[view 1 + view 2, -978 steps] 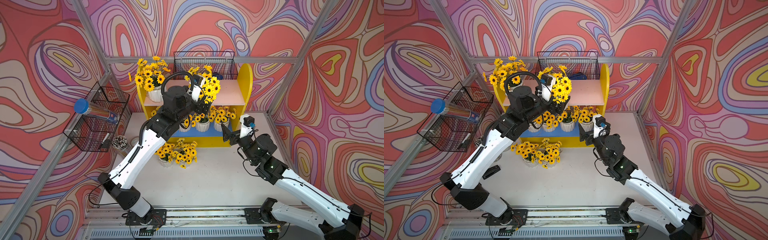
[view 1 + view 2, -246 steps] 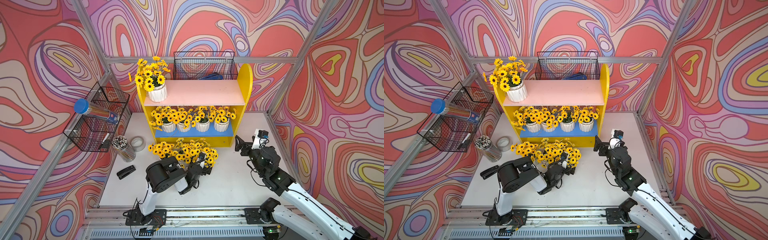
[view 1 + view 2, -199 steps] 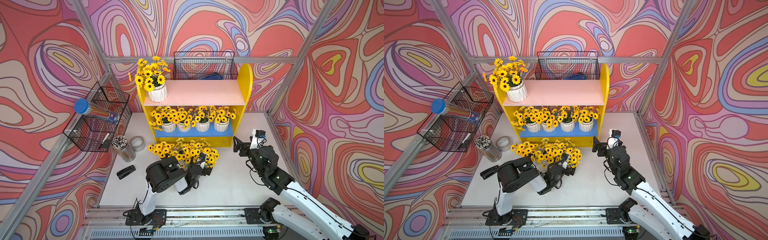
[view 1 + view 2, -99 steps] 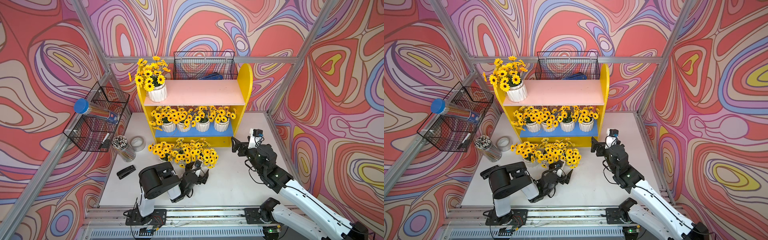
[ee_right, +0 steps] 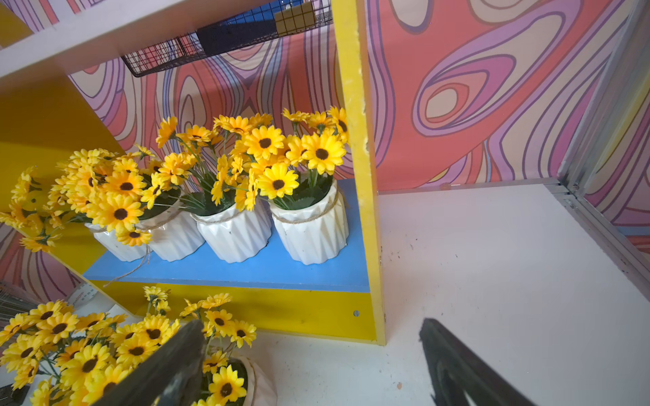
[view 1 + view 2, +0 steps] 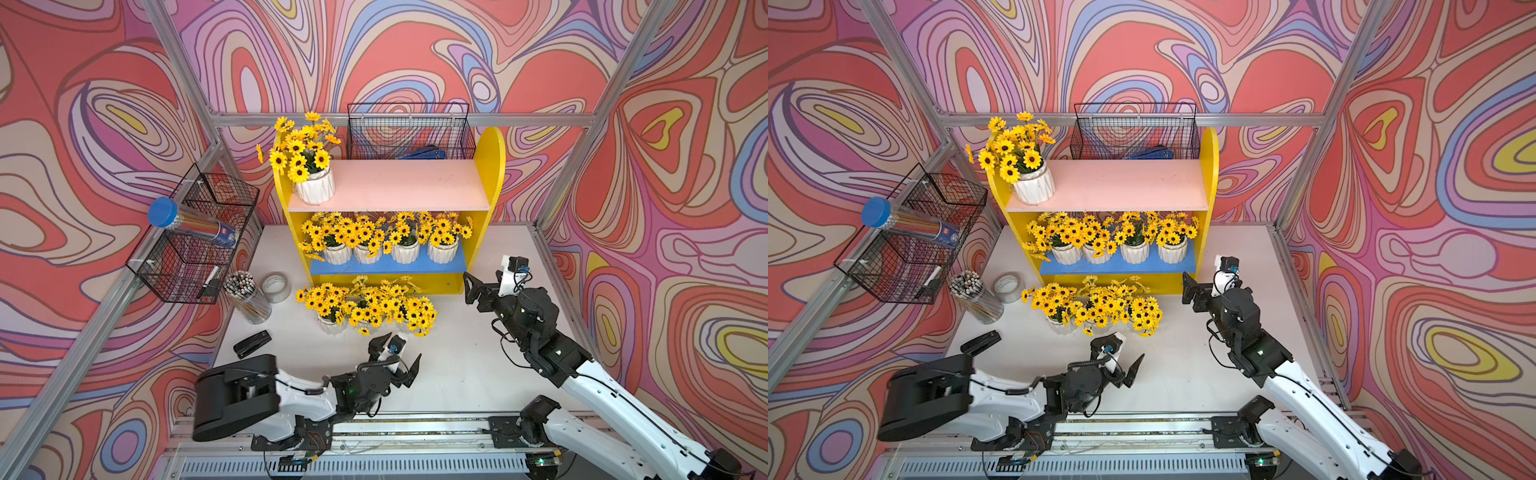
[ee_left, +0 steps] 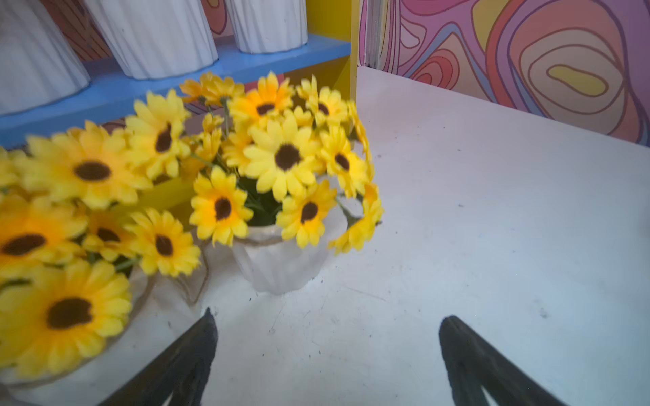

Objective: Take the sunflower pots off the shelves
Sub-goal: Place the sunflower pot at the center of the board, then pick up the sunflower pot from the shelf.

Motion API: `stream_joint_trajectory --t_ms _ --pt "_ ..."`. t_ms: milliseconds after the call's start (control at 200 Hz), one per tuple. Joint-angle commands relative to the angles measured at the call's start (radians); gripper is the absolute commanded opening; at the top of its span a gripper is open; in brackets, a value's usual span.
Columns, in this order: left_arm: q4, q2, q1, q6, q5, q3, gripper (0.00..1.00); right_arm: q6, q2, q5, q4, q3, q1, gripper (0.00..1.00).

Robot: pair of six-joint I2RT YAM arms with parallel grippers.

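Sunflower pots [image 6: 405,251]: four on the blue lower board [image 6: 386,266] of the shelves [image 6: 444,286], one on the pink upper board [image 6: 395,187], three on the table [image 6: 457,374] crowding the front. Left gripper [image 6: 395,354] and right gripper [image 6: 471,289] gape wide, empty (right one beside the yellow side panel [image 6: 490,166]). Pencil jar [image 6: 249,299], tape roll [image 6: 275,286] and stapler [image 6: 252,344] lie at left.

No readable text, pencil tube label [image 6: 223,237] blurred

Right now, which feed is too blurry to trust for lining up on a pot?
Left wrist view: soft all over, the nearest sunflowers smeared, the pot beyond them only fuzzy. Right wrist view: crisp on the lower-board pots, so trust that one. In both top views: sharp and evenly lit, only faint shadows, no harsh glare on the shelves.
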Motion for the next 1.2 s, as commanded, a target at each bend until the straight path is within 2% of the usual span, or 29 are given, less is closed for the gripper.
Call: stream_joint_trajectory --t_ms 0,120,260,521,681,841,1062,1197 --pt "-0.501 -0.199 -0.003 -0.011 -0.053 0.125 1.00 -0.006 -0.008 -0.033 -0.024 0.039 -0.005 0.98" --pt "-0.784 -0.344 -0.001 0.049 -0.067 0.297 1.00 -0.008 0.006 -0.091 -0.013 0.052 -0.005 0.97" --pt "-1.029 -0.388 0.023 0.130 -0.104 0.511 1.00 -0.008 0.034 -0.185 0.018 0.072 -0.005 0.96" --pt "-1.210 -0.397 0.210 0.203 -0.094 0.739 1.00 -0.009 0.056 -0.217 0.074 0.077 -0.005 0.94" --pt "-1.278 -0.409 0.425 0.206 0.100 0.892 1.00 -0.016 0.074 -0.222 0.097 0.075 -0.005 0.94" --pt "-1.319 -0.412 0.596 0.219 0.272 1.011 1.00 -0.011 0.081 -0.226 0.136 0.063 -0.005 0.95" --pt "-1.300 -0.360 0.846 0.187 0.542 1.080 1.00 -0.019 0.098 -0.231 0.171 0.053 -0.005 0.96" --pt "-1.297 -0.286 0.966 0.183 0.649 1.152 1.00 -0.021 0.100 -0.240 0.186 0.037 -0.005 0.97"
